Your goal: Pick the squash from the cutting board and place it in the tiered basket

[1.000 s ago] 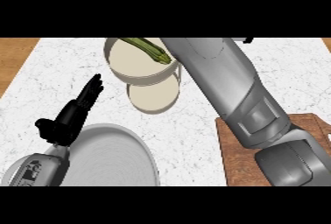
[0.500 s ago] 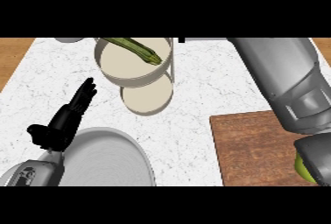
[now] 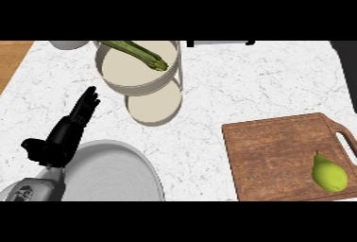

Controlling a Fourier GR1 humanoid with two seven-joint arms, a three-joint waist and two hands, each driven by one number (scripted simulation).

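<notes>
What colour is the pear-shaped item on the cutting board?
Yellow-green; the pear-shaped item lies on the brown cutting board, shown best in the head view.

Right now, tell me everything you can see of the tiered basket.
The tiered basket stands upright on the far side of the white counter: two round cream tiers with low walls, and a thin pale post at the right. The upper tier, partly cut by the view's top, holds a long dark-green squash lying slantwise. The lower tier shows beneath it, bare where visible.
</notes>
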